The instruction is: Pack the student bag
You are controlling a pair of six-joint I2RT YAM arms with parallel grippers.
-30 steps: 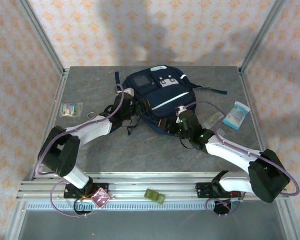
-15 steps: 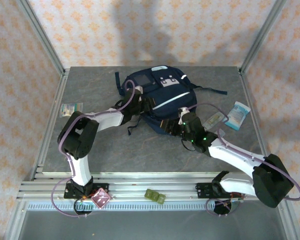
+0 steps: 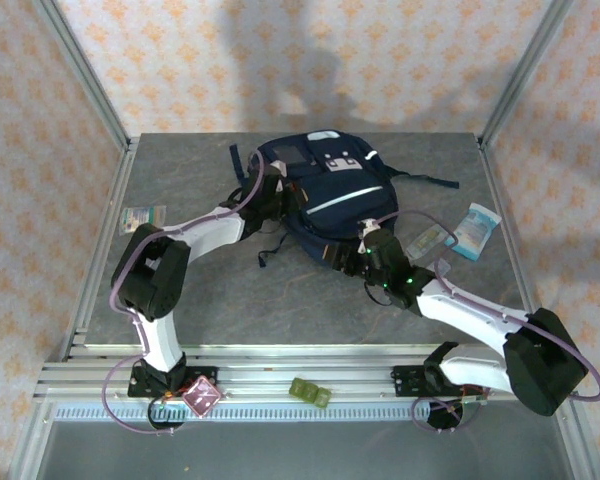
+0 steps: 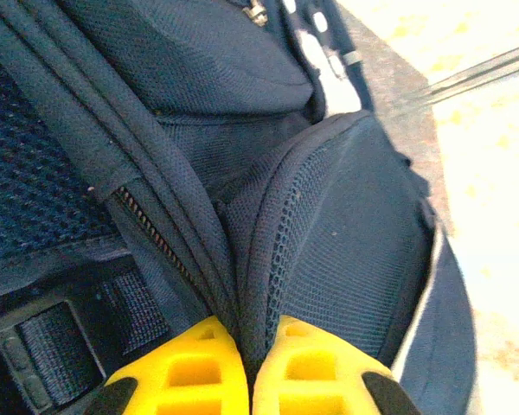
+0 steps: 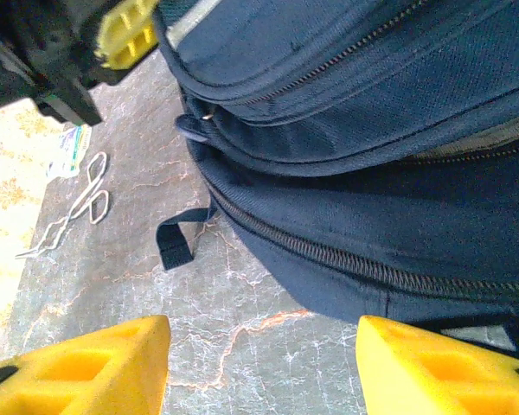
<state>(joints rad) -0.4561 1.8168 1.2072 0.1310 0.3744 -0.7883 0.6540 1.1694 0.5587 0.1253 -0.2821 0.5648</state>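
Here, a grey marbled tabletop (image 3: pixel 280 300), walled by orange-patterned wallpaper (image 3: pixel 280 60), bears the large navy-blue fabric backpack (image 3: pixel 325 190) far centre; the left gripper (image 4: pixel 246 341) pinches its fabric, and the right gripper (image 5: pixel 259 341) gapes wide.

Grey, marble-patterned table (image 3: pixel 230 300), bounded left and right by aluminium rails.

Lying directly on the surface:
- Far centre: navy-blue student bag (image 3: pixel 325 195), flat on the table, white diagonal stripe uppermost. Dark strap trailing from its right side across the surface. Short strap loop (image 5: pixel 177 242) resting on the bare top just beside the near-left edge of the bag.
- Left edge: small green-and-white packet (image 3: pixel 143 216), well apart from the bag.
- Near that packet, on the bag side: pair of white-handled scissors, flat on the table.
- Right side: narrow clear packet (image 3: pixel 427 240), just beside a blue-and-white packet (image 3: pixel 473 231), both near the right rail.
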